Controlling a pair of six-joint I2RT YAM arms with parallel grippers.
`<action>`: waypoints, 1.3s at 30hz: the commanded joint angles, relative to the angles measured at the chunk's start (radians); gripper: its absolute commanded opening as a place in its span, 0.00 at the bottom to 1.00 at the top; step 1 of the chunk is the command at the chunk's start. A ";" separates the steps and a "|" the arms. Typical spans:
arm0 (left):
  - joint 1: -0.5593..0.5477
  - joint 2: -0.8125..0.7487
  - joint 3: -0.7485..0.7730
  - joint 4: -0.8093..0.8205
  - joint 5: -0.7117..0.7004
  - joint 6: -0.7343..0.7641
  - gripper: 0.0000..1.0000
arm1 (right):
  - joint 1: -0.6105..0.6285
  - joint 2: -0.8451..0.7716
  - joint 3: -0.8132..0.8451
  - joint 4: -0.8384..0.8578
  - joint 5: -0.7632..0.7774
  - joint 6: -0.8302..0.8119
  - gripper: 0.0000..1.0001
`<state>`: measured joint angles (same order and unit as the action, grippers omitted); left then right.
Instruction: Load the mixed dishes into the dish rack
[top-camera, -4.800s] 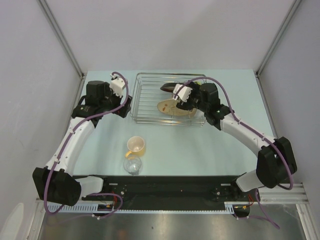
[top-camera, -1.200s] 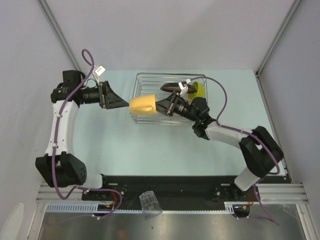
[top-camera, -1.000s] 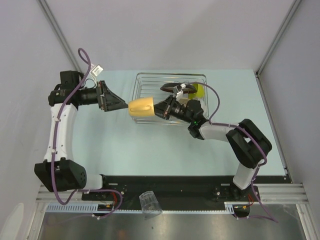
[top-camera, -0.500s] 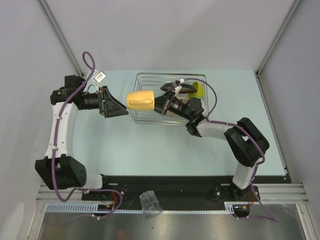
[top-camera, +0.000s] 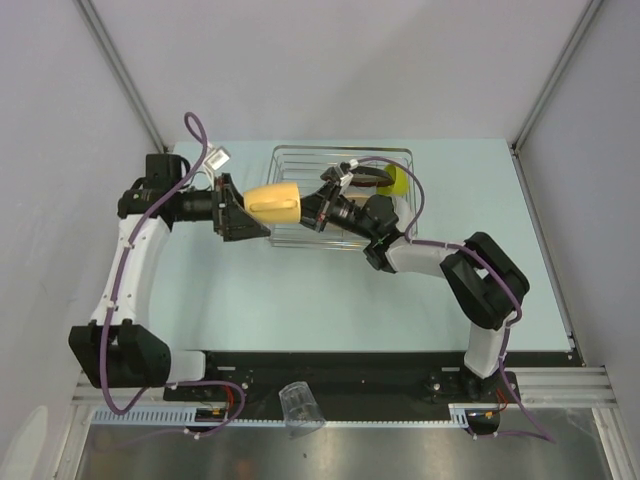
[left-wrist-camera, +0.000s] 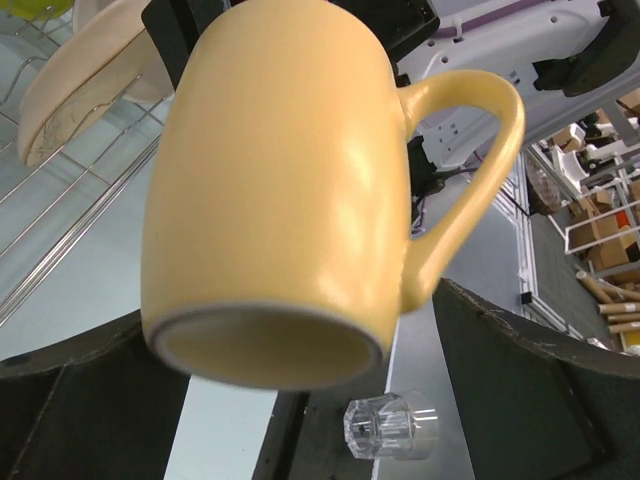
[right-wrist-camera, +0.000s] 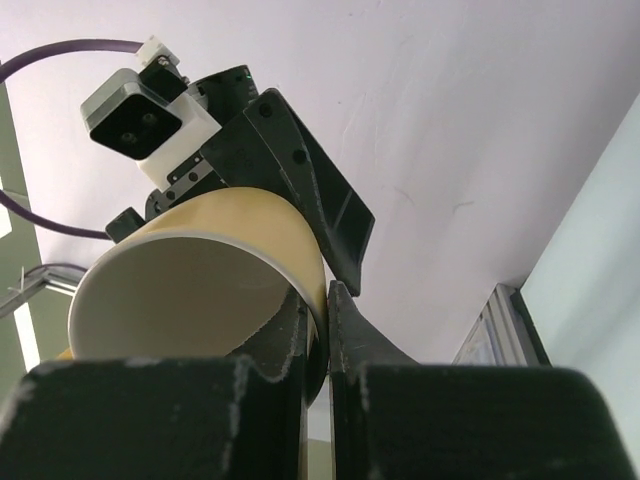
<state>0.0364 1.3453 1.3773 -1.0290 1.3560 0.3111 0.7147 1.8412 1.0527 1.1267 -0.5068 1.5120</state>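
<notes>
The cream-yellow mug hangs on its side above the left end of the dish rack. My right gripper is shut on the mug's rim, one finger inside and one outside. My left gripper is open, its dark fingers flanking the mug's base without touching; the handle points up towards the top camera. In the rack stand the beige plate, the dark red-brown dish and the lime-green bowl. The clear glass lies off the table.
The glass rests on the black base rail at the near edge, between the arm bases. Grey walls close in the table on three sides. The right arm stretches low across the rack's front.
The right gripper has carried the mug slightly left and up. The left gripper has swung right until its open fingers flank the mug's base.
</notes>
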 joint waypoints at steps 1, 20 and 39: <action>-0.061 -0.101 -0.061 0.327 -0.032 -0.193 1.00 | 0.020 0.001 0.061 0.097 0.002 0.042 0.00; -0.073 -0.126 -0.086 0.300 -0.184 -0.061 0.95 | 0.042 0.049 0.072 0.076 -0.030 0.157 0.00; -0.075 -0.107 -0.075 0.288 -0.182 -0.083 0.00 | 0.055 0.108 0.092 0.145 -0.013 0.257 0.03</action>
<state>-0.0296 1.2415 1.2743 -0.7349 1.1275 0.2352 0.7586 1.9404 1.0813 1.1645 -0.5392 1.7325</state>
